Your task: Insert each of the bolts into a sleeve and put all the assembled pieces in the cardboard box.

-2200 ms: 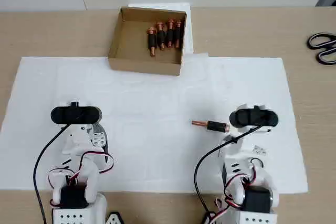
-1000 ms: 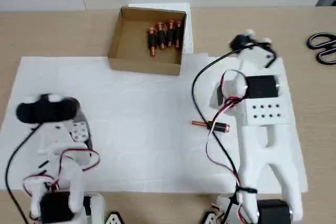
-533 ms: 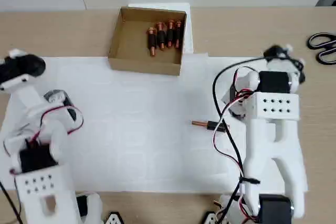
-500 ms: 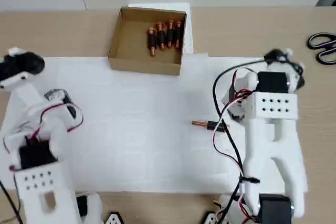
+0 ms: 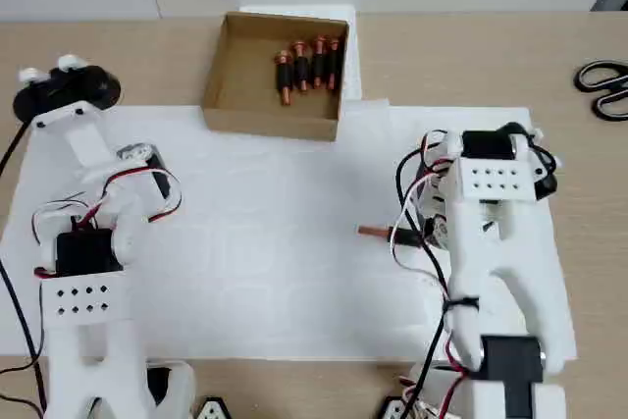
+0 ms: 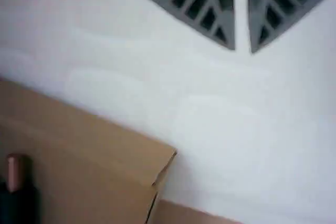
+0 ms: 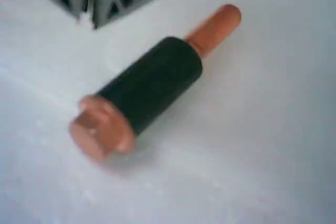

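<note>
The loose piece (image 7: 142, 85) lies flat on the white sheet (image 5: 275, 282), right of the sheet's middle and well short of its far edge. It is a copper bolt (image 7: 100, 127) with a black sleeve (image 7: 152, 80) around its shank; the head is bare at one end and the tip sticks out at the other, pointing toward the left arm's side. The right gripper (image 7: 88, 18) hangs just beside the sleeve without touching it, its fingers pressed together with only a sliver between them and nothing in them. In the high view the right arm covers the head end of the piece. The left gripper (image 6: 241, 48) is over bare sheet near a corner of the box (image 5: 221, 76), likewise closed to a thin slit and holding nothing. The box stands open at the sheet's far edge, left of centre on the worktop (image 5: 98, 56). Four pieces (image 5: 309, 64) lie side by side on its floor, close to its right wall, each running from far to near. Scissors (image 5: 603, 90) lie at the worktop's right edge, off the sheet.
</note>
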